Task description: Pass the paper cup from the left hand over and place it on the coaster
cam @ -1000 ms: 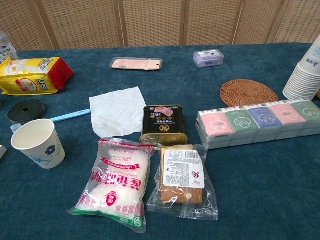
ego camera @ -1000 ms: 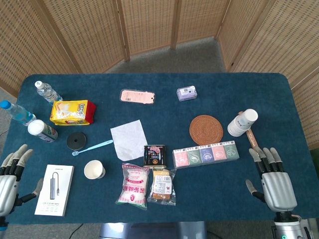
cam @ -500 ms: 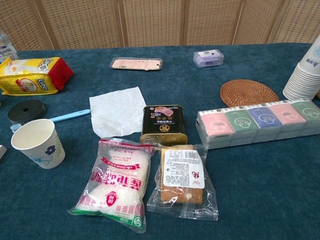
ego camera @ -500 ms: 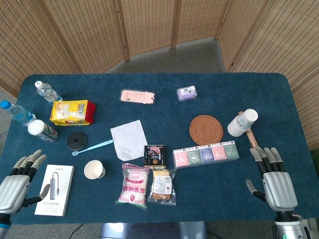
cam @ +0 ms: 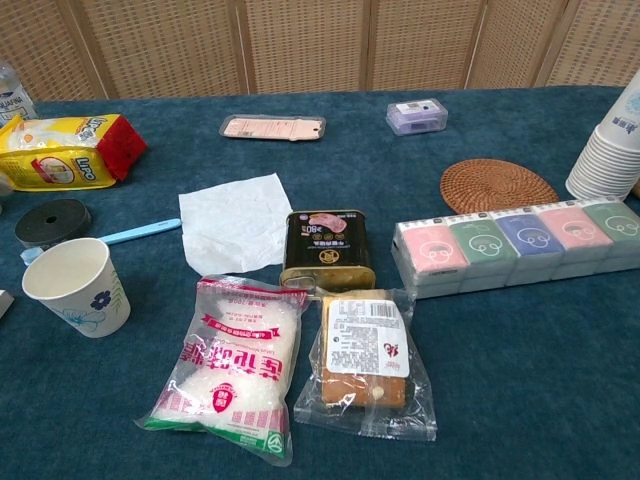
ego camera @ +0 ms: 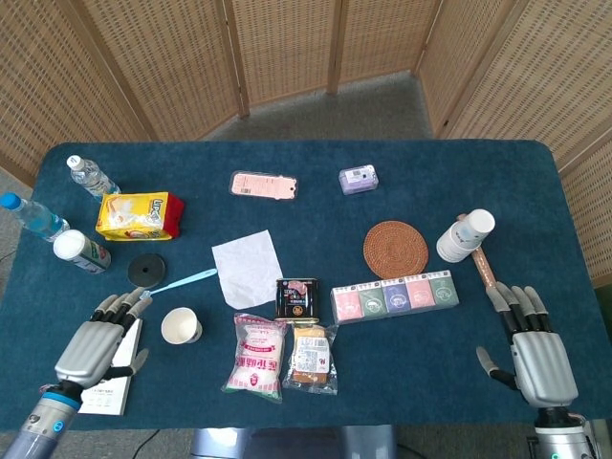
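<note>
Since the earlier frames the left hand [ego camera: 96,349] has moved inward from the desk's left edge and now hovers over the white box [ego camera: 107,387], just left of the paper cup [ego camera: 181,325]; the right hand [ego camera: 540,359] has hardly shifted.

From the head view, the left hand's fingers are spread and released, grasping nothing, their tips near the blue toothbrush [ego camera: 178,283]. The cup stands upright on the blue desk [ego camera: 316,158], mouth open upward, apart from the hand. The right hand hovers near the desk's right front corner, fingers stretched apart and empty. The round woven coaster [ego camera: 396,250] lies bare, well to the right of the cup, with a stack of cups [ego camera: 466,235] beside it and a row of tissue packs [ego camera: 395,295] in front. Between cup and coaster lie a white napkin [ego camera: 247,268] and a dark tin [ego camera: 296,297].

From the chest view, neither hand shows. The paper cup [cam: 77,286] is white with a small dark-blue flower print on its side, a rolled rim and an empty interior. It stands at the left, beside a bag of white grains [cam: 231,364]. The coaster [cam: 498,185] sits far right, brown, woven in a spiral.
</note>
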{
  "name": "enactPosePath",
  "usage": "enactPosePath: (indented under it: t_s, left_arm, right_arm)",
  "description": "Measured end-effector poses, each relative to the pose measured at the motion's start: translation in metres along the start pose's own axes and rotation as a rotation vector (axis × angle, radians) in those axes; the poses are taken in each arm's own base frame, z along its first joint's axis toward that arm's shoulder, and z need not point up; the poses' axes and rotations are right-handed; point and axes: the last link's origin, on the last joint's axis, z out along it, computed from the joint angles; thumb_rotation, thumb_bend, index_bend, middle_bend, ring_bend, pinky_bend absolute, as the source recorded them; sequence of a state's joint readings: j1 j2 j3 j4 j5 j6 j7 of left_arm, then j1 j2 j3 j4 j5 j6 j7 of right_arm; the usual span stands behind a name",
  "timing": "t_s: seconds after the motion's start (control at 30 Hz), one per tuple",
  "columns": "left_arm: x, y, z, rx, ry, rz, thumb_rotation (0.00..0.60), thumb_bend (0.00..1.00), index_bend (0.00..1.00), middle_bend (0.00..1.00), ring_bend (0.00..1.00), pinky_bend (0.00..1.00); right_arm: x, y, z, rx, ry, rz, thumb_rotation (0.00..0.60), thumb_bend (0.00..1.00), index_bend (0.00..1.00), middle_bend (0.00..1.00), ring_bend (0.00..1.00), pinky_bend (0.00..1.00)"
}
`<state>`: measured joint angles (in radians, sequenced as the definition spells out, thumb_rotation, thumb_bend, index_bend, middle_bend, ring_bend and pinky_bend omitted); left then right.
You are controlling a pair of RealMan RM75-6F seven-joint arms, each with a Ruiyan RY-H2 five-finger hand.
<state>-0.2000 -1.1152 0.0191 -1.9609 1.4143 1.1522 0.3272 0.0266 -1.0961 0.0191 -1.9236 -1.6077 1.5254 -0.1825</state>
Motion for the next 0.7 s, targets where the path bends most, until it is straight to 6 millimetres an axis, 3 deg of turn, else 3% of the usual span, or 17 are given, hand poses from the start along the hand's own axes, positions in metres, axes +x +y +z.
enactPosePath:
  t_s: [0.47, 0.7]
  left_arm:
    - [-0.027, 0.017, 0.029, -0.045, -0.063, 0.001, 0.47, 0.46, 0.0, 0.0, 0.0, 0.0]
    - [-0.038, 0.023, 0.039, -0.069, -0.064, -0.057, 0.524, 0.46, 0.0, 0.0, 0.0, 0.06]
  right_arm:
    - [0.001, 0.003, -0.001, -0.005, 0.005, 0.005, 0.6, 0.36, 0.0, 0.0, 0.0, 0.0]
    - [0.001, 0.003, -0.002, -0.007, 0.004, 0.003, 0.6, 0.36, 0.0, 0.0, 0.0, 0.0]
